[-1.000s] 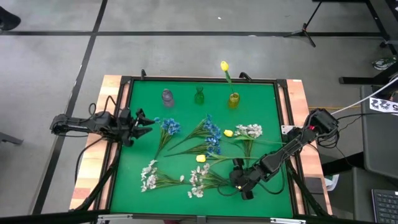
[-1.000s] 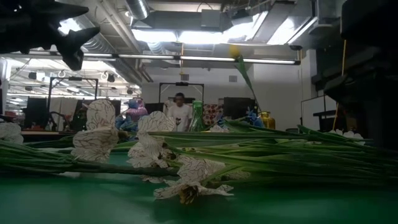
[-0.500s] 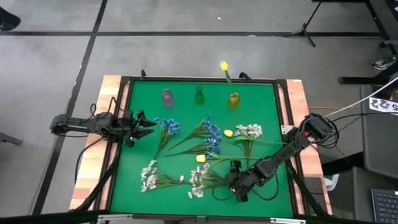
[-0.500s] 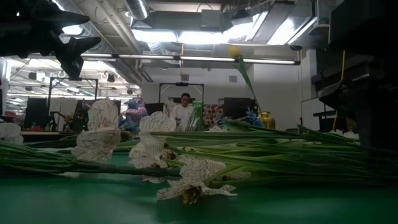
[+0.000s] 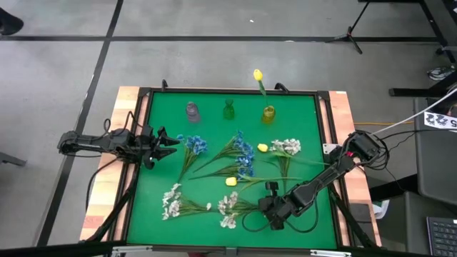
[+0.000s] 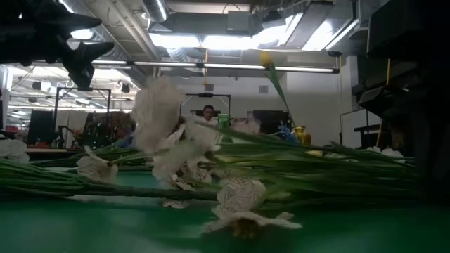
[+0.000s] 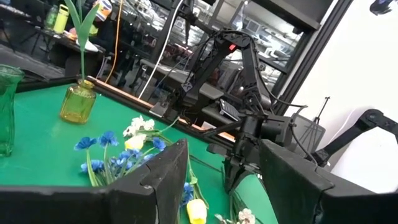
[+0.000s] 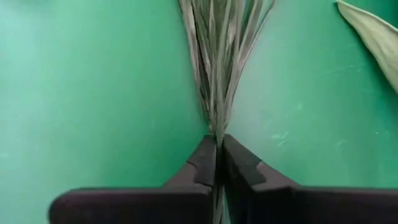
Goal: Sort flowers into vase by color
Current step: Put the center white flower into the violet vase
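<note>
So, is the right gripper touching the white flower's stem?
Touching: the right wrist view shows the right gripper shut on the white flower's stem.

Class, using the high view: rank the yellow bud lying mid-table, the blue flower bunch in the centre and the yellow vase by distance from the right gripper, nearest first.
From the right gripper, shut on a white spray's stems at the near edge:
1. Yellow bud, lying just up-left of it.
2. Blue bunch, table centre.
3. Yellow vase, far edge, holding a yellow flower.
</note>
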